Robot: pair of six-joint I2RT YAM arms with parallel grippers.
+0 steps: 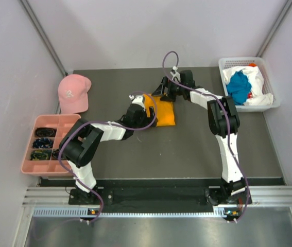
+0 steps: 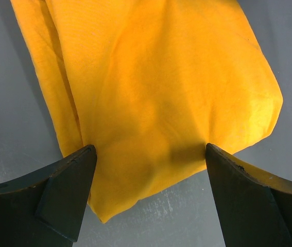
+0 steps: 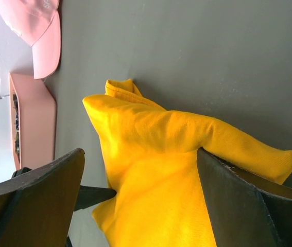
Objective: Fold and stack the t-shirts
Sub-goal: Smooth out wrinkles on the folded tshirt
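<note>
Folded orange-yellow t-shirt [image 1: 166, 116] lies mid-worktop [image 1: 135, 149] toward far edge, left gripper [image 2: 150, 154] and right gripper [image 3: 140, 154] both wide open straddling opposite ends, holding nothing, probably set to pinch the next fold; teal t-shirt [image 1: 238, 87] and white t-shirt [image 1: 257, 81] wait in basket [image 1: 241, 59], far right corner.

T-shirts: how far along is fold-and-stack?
Done: the orange t-shirt lies folded into a compact bundle mid-table. In hand: the left gripper and right gripper both sit open astride it, gripping nothing. Left: the teal t-shirt and white t-shirt lie crumpled in the basket, unfolded; no stack yet.
</note>
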